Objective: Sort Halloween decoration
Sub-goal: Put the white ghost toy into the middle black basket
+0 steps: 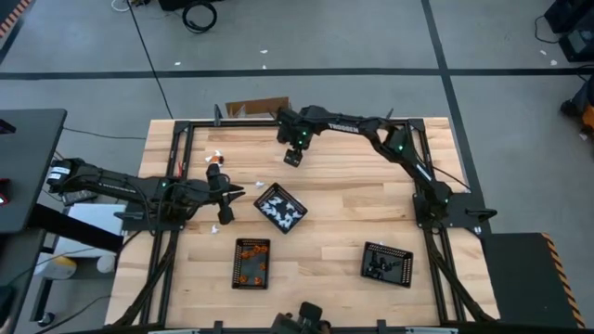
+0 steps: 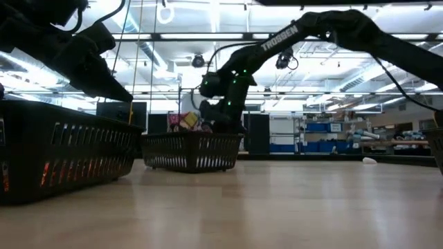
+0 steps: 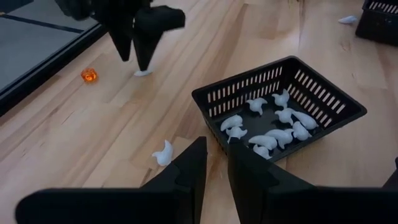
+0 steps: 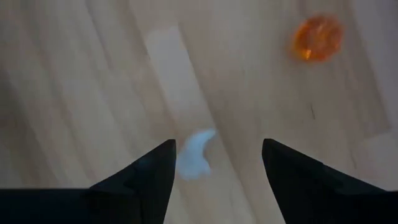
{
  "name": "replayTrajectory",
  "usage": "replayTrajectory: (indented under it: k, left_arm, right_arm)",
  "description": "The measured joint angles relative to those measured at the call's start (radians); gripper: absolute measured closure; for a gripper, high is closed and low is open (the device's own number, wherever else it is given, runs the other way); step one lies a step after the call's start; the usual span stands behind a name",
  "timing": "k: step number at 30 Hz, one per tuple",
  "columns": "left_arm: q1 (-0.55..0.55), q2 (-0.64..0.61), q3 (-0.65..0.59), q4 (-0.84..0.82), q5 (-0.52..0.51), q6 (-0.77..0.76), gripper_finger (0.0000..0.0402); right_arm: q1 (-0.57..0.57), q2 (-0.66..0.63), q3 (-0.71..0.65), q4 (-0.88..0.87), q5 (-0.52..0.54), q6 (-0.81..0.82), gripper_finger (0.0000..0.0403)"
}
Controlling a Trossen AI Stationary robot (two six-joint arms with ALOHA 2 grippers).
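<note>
Behind the left gripper (image 3: 214,171), narrowly parted and empty, a white piece (image 3: 163,153) is half hidden; the right gripper (image 4: 217,165) is spread above another white piece (image 4: 194,155).

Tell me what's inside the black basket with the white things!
The black basket holds about nine little white pieces, all loose on its floor. The near wall hides the floor's front strip, so any piece lying there cannot be seen.
</note>
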Motion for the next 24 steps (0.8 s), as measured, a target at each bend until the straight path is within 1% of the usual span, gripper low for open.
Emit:
replayTrajectory:
  k: [2, 4, 6, 9, 13, 17, 18, 22, 24]
  left_arm:
    - [0.0, 0.0, 0.0, -0.001, 0.0, 0.0, 0.0326]
    - [0.0, 0.0, 0.0, 0.0, 0.0, 0.0, 0.0326]
    - [0.0, 0.0, 0.0, 0.002, 0.0, 0.0, 0.0326]
    - [0.0, 0.0, 0.0, 0.003, 0.0, 0.002, 0.0326]
    - [0.0, 0.0, 0.0, 0.002, 0.0, 0.004, 0.0326]
    - [0.0, 0.0, 0.0, 0.002, 0.0, 0.022, 0.0326]
    - [0.0, 0.0, 0.0, -0.002, 0.0, 0.023, 0.0326]
    - [0.0, 0.0, 0.0, -0.024, 0.0, 0.002, 0.0326]
    - [0.0, 0.0, 0.0, -0.039, 0.0, 0.0, 0.0326]
  right_arm:
    - [0.002, 0.003, 0.027, -0.031, 0.004, 0.005, 0.0158]
    - [0.001, -0.006, 0.035, -0.024, -0.012, 0.015, 0.0158]
    - [0.0, -0.004, 0.043, -0.064, -0.014, 0.031, 0.0159]
    - [0.001, -0.001, 0.044, -0.083, 0.021, 0.036, 0.0162]
    - [0.028, -0.001, 0.062, -0.109, 0.027, 0.066, 0.0167]
    - [0.051, -0.004, 0.097, -0.124, 0.04, 0.029, 0.0169]
    - [0.054, -0.003, 0.107, -0.159, 0.048, 0.014, 0.017]
    - [0.061, -0.017, 0.141, -0.37, 0.146, -0.011, 0.0176]
    - [0.058, -0.029, 0.141, -0.485, 0.164, 0.007, 0.0181]
